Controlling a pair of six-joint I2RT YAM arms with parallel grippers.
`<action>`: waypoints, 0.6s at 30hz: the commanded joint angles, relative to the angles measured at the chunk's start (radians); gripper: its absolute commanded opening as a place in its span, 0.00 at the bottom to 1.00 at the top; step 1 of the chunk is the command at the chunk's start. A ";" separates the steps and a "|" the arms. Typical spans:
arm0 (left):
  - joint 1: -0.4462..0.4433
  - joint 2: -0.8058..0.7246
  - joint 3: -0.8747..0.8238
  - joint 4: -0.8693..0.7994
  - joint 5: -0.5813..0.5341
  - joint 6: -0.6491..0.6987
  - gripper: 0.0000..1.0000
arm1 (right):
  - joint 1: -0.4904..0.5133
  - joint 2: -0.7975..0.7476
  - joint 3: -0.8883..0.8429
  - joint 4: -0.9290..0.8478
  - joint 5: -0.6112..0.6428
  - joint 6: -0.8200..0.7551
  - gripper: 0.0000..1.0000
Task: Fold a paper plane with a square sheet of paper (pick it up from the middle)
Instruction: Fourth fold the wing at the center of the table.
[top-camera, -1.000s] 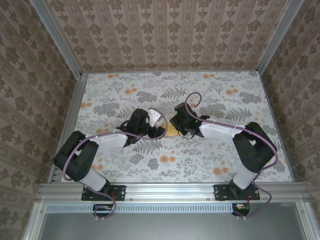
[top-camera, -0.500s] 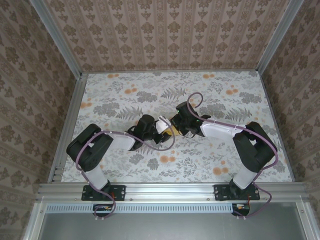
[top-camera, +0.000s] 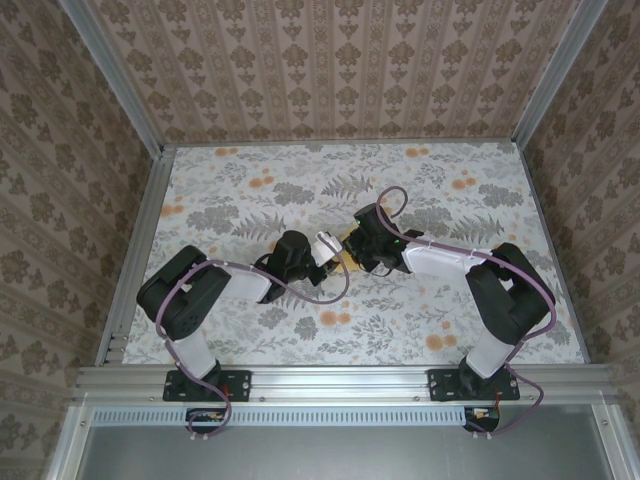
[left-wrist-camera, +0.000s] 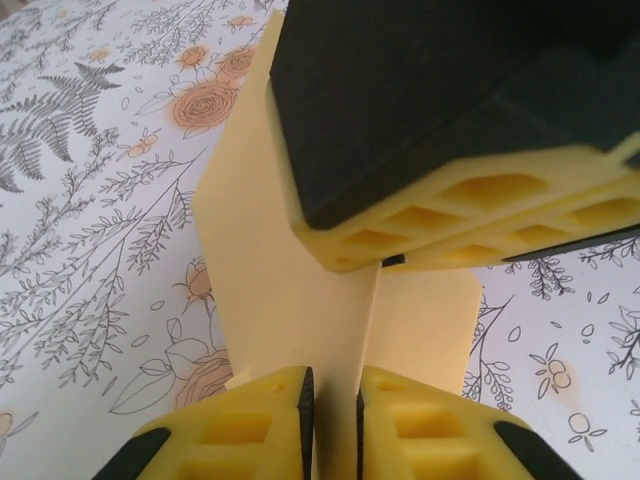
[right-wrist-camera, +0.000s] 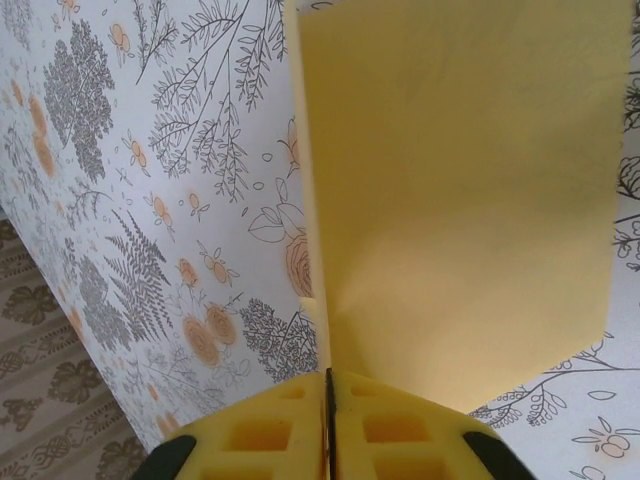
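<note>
The square sheet of paper (left-wrist-camera: 270, 250), pale yellow and folded into a narrower shape, stands on edge above the floral cloth at mid-table (top-camera: 345, 262). My left gripper (left-wrist-camera: 335, 385) has its jaws closed to a narrow slot with the paper's upright fold between the pads. Facing it, my right gripper (left-wrist-camera: 400, 258) pinches the same fold from the other end. In the right wrist view the right gripper (right-wrist-camera: 328, 385) has its jaws pressed together on the paper's edge, and a broad flap of the paper (right-wrist-camera: 460, 200) spreads to the right. From above, the left gripper (top-camera: 328, 250) and right gripper (top-camera: 356, 243) nearly touch.
The grey floral cloth (top-camera: 420, 200) covers the table. Patterned walls and metal frame rails (top-camera: 135, 240) close in the left, right and far sides. Purple cables loop over both arms.
The left arm has swung in toward the right gripper and its jaws have narrowed around the paper's fold. The right gripper has stayed in place, holding the paper.
</note>
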 joint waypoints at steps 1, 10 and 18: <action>0.007 0.026 -0.005 0.023 0.029 -0.028 0.15 | -0.018 -0.001 -0.015 0.014 -0.039 -0.009 0.23; 0.017 0.053 -0.026 0.057 0.078 -0.193 0.13 | -0.096 -0.097 -0.127 0.159 -0.117 -0.250 0.59; 0.058 0.041 -0.031 0.040 0.109 -0.409 0.12 | -0.148 -0.179 -0.251 0.300 -0.178 -0.490 0.64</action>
